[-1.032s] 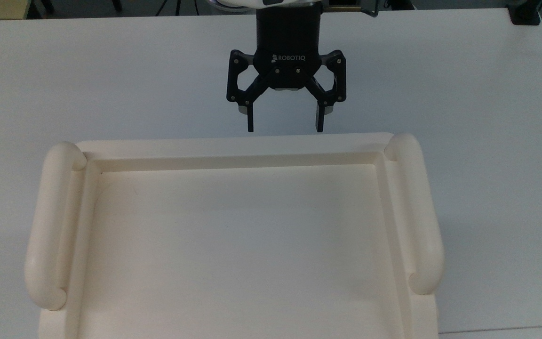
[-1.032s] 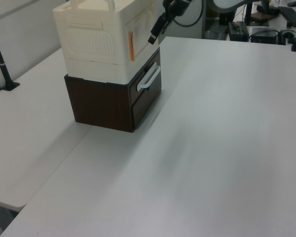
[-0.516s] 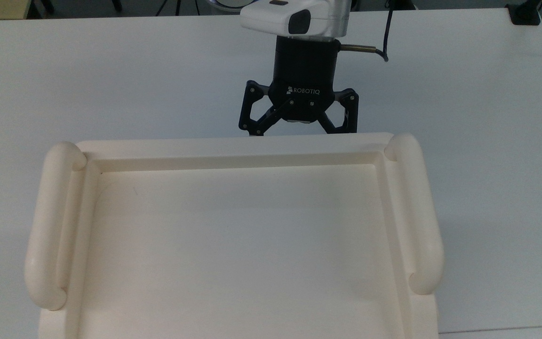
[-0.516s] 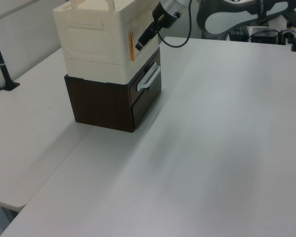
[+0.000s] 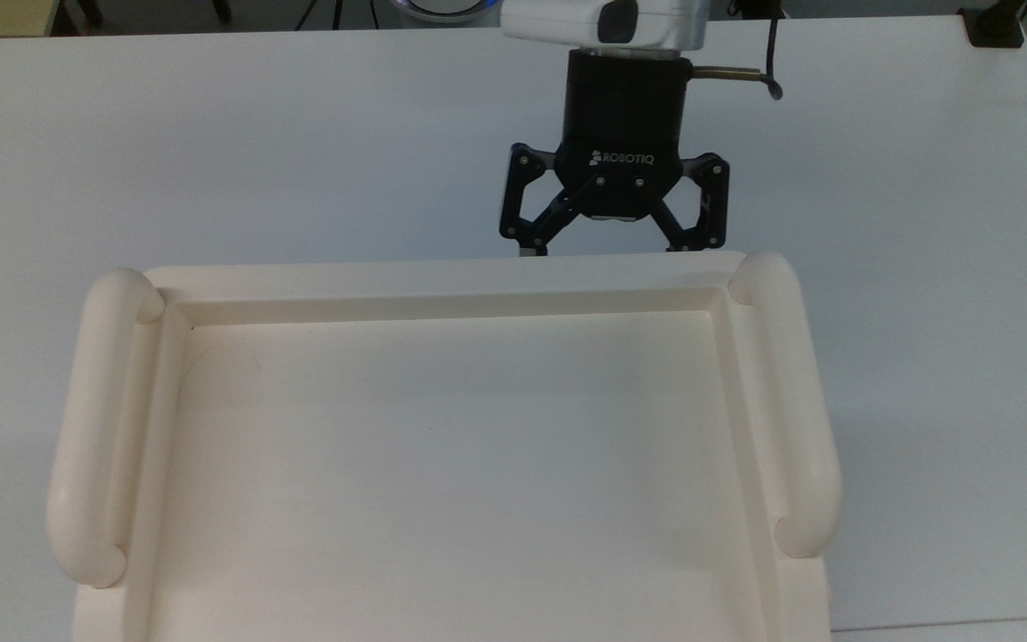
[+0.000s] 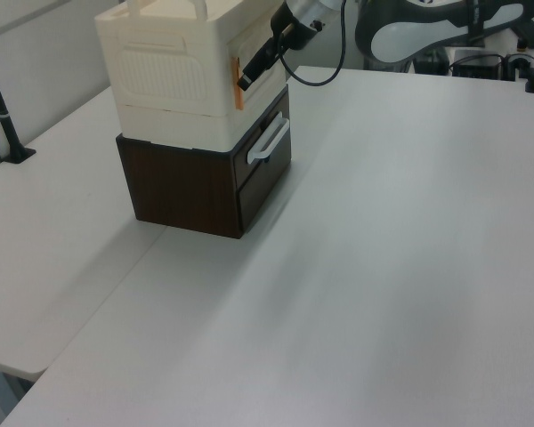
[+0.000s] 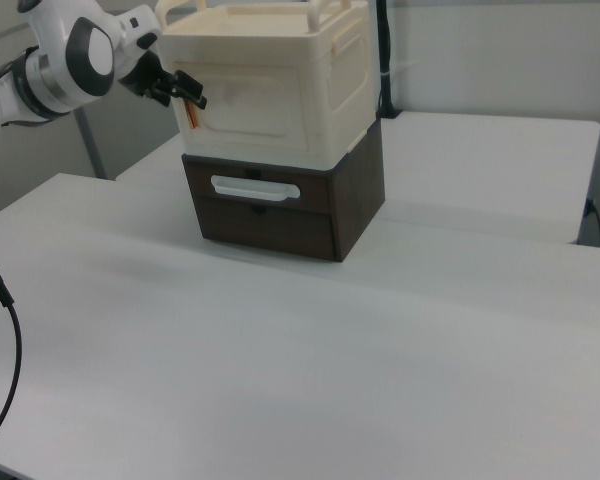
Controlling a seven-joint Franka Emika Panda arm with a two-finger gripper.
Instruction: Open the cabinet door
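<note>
The cream cabinet stands on a dark brown drawer unit [image 7: 280,215]. Its recessed top [image 5: 442,464] carries two rounded handles. The cabinet door [image 7: 252,112] is the flat cream front panel, standing shut, with an orange tab [image 7: 188,120] at its edge on the right view's left. The left view shows the door [image 6: 260,37] and the tab [image 6: 237,83] too. My gripper [image 5: 613,236] hangs open just in front of the door, its fingertips hidden below the top's rim in the top view. Seen from the left view, the gripper [image 6: 247,80] is right beside the orange tab, nothing visibly held.
The drawer unit has a white bar handle [image 6: 269,142] below the door. White table [image 6: 383,267] stretches wide in front of the cabinet. A black pole [image 6: 4,116] stands at the left view's left edge, and a loose cable [image 7: 5,330] crosses the right view's left.
The gripper has shifted toward the top view's right and closer to the cabinet, so its fingertips are now behind the top's rim. In the left view it came over to the orange tab. Its fingers stay spread.
</note>
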